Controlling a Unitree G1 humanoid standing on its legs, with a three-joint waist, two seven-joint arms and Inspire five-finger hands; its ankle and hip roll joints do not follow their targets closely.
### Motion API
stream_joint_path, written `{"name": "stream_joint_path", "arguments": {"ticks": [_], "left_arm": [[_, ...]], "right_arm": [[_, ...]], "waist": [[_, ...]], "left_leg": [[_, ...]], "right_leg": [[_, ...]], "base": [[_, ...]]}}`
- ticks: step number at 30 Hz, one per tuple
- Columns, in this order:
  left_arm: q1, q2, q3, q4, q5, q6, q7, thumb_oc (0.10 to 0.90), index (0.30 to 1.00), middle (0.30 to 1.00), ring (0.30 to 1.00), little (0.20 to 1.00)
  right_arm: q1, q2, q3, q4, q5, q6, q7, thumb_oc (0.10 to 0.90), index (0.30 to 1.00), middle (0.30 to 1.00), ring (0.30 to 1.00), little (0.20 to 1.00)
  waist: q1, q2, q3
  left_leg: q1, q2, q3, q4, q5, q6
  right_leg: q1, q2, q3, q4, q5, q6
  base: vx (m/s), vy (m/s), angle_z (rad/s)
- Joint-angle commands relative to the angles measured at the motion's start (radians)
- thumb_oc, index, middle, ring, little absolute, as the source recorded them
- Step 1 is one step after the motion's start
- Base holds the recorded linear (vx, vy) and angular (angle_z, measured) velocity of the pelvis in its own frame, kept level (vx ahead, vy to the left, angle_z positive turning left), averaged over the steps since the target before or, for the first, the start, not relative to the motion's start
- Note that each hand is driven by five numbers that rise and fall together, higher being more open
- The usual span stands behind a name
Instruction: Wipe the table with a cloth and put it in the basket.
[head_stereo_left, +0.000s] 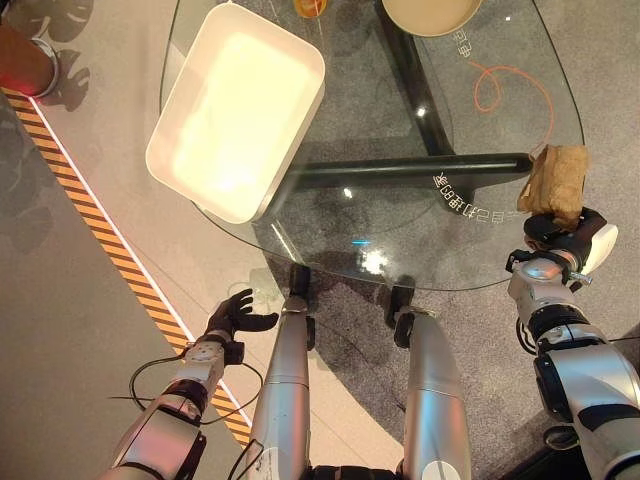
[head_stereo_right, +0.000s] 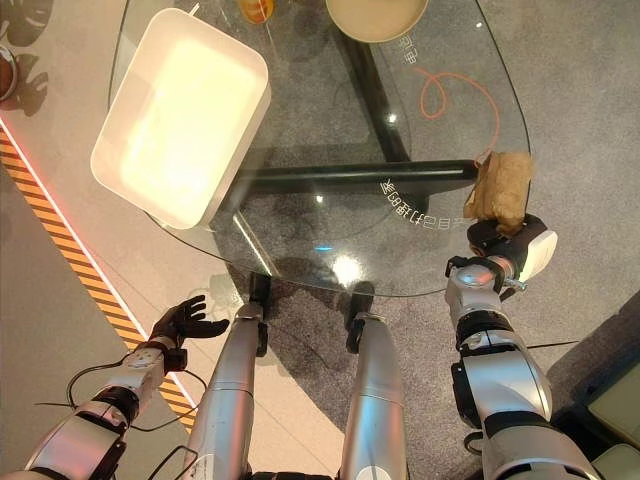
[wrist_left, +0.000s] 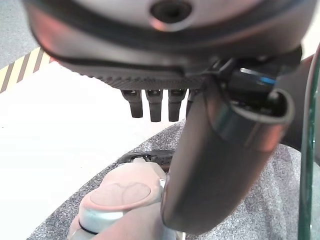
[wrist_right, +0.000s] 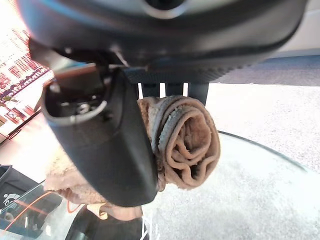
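Observation:
A crumpled brown cloth (head_stereo_left: 556, 178) rests on the right edge of the glass table (head_stereo_left: 400, 240), and my right hand (head_stereo_left: 560, 232) is shut on its near end. In the right wrist view the cloth (wrist_right: 186, 141) is bunched into folds between the thumb (wrist_right: 107, 150) and the fingers. A white rectangular basket (head_stereo_left: 238, 110) stands on the table's left side with nothing in it. My left hand (head_stereo_left: 236, 318) hangs below the table's near left edge, over the floor, its fingers (wrist_left: 152, 104) relaxed and holding nothing.
A round beige bowl (head_stereo_left: 430, 14) and an orange object (head_stereo_left: 310, 7) stand at the table's far edge. An orange looping line is on the glass table top. A black-and-yellow striped strip (head_stereo_left: 110, 245) crosses the floor at left.

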Motion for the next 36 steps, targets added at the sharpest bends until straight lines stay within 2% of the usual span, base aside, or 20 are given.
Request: {"name": "stream_joint_path", "arguments": {"ticks": [1,6,15,23,36], "left_arm": [[0.038,0.029,0.015,0.042,-0.007,-0.013,-0.009,0.8,0.9,0.9,0.9,0.9],[0.034,0.021,0.006,0.032,-0.013,-0.008,0.006,0.8,0.9,0.9,0.9,0.9],[0.028,0.022,0.004,0.032,-0.012,-0.006,0.009,0.8,0.9,0.9,0.9,0.9],[0.025,0.008,-0.01,0.032,-0.011,-0.011,0.012,0.8,0.9,0.9,0.9,0.9],[0.038,0.004,-0.013,0.007,-0.003,-0.009,0.028,0.8,0.9,0.9,0.9,0.9]], "right_arm": [[0.011,-0.098,0.023,-0.052,-0.101,-0.046,-0.065,0.1,0.3,0.3,0.3,0.2],[-0.01,-0.083,0.08,-0.098,-0.219,-0.016,-0.087,0.1,0.3,0.3,0.3,0.2],[-0.028,-0.068,0.133,-0.109,-0.281,0.006,-0.072,0.1,0.3,0.3,0.3,0.2],[-0.041,-0.053,0.187,-0.112,-0.358,-0.015,-0.038,0.1,0.3,0.3,0.3,0.2],[-0.038,-0.046,0.286,-0.25,-0.476,0.007,0.005,0.1,0.3,0.3,0.3,0.2]], "waist": [[0.001,0.021,-0.024],[0.002,0.023,-0.024],[0.004,0.027,-0.024],[0.006,0.028,-0.024],[0.003,0.022,-0.024]], "left_leg": [[0.025,-0.035,0.113,0.092,-0.114,0.11],[0.021,-0.037,0.114,0.088,-0.113,0.108],[0.015,-0.041,0.117,0.088,-0.112,0.107],[0.009,-0.043,0.119,0.094,-0.113,0.107],[0.01,-0.046,0.121,0.088,-0.108,0.106]], "right_leg": [[0.033,0.063,0.009,-0.059,0.062,-0.015],[0.03,0.066,0.01,-0.061,0.059,-0.017],[0.025,0.067,0.008,-0.063,0.056,-0.02],[0.021,0.067,0.008,-0.063,0.056,-0.021],[0.024,0.071,0.006,-0.076,0.059,-0.024]], "base": [[0.0,0.0,0.0],[0.0,0.0,0.0],[0.0,0.0,0.0],[0.0,0.0,0.0],[0.0,0.0,0.0]]}}
